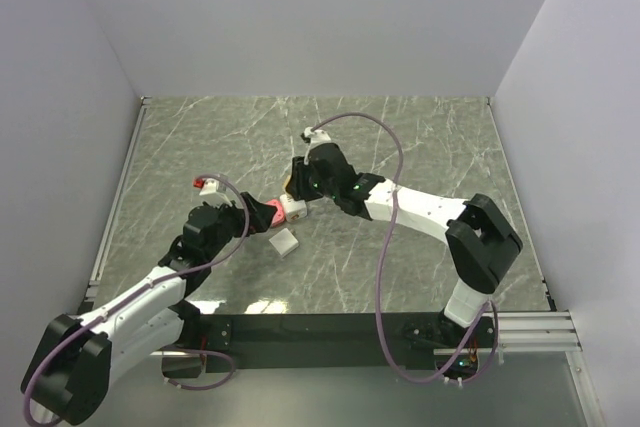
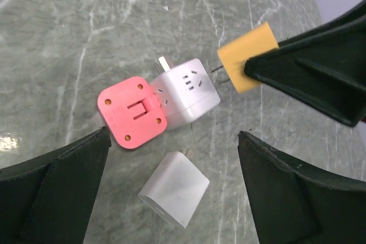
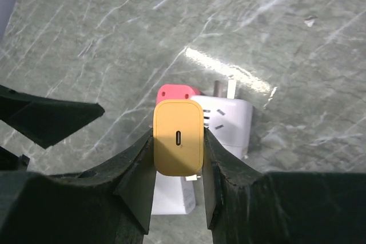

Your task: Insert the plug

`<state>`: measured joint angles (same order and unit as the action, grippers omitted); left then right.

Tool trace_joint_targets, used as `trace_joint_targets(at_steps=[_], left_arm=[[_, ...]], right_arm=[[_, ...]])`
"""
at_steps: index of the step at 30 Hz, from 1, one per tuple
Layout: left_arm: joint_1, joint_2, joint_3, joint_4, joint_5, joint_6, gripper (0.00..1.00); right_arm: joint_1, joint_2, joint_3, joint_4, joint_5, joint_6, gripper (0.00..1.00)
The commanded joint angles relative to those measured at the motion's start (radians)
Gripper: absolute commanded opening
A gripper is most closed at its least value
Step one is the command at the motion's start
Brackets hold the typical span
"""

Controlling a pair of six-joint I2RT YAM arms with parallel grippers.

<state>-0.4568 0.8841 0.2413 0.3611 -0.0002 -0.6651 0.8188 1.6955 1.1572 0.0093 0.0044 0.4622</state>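
Observation:
My right gripper (image 3: 178, 141) is shut on a yellow plug (image 3: 178, 137). In the left wrist view the yellow plug (image 2: 247, 58) points its two prongs at the white cube socket adapter (image 2: 186, 92), with the prong tips just short of its side. A pink plug (image 2: 132, 112) sits against the adapter's other side. My left gripper (image 2: 174, 141) hangs wide open above a white charger (image 2: 174, 188) that lies on the table, and it holds nothing. From above, the right gripper (image 1: 300, 185) and the left gripper (image 1: 250, 219) flank the adapter (image 1: 294, 205).
The marble tabletop (image 1: 420, 147) is bounded by white walls at the back and both sides. A purple cable (image 1: 385, 247) loops over the right arm. The white charger (image 1: 285, 242) lies just in front of the adapter.

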Motion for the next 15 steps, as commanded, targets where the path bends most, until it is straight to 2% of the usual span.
trace_joint_targets(at_steps=[1,10,15], left_arm=[[0.020,-0.045,-0.008,0.052,-0.050,0.025,0.99],[0.047,-0.135,-0.030,-0.030,-0.138,0.032,0.99],[0.058,-0.142,-0.033,-0.039,-0.133,0.029,0.99]], right_arm=[[0.028,0.023,0.064,-0.034,0.092,-0.017,0.00],[0.052,0.104,0.119,-0.100,0.172,0.006,0.00],[0.054,0.133,0.142,-0.111,0.190,0.010,0.00]])
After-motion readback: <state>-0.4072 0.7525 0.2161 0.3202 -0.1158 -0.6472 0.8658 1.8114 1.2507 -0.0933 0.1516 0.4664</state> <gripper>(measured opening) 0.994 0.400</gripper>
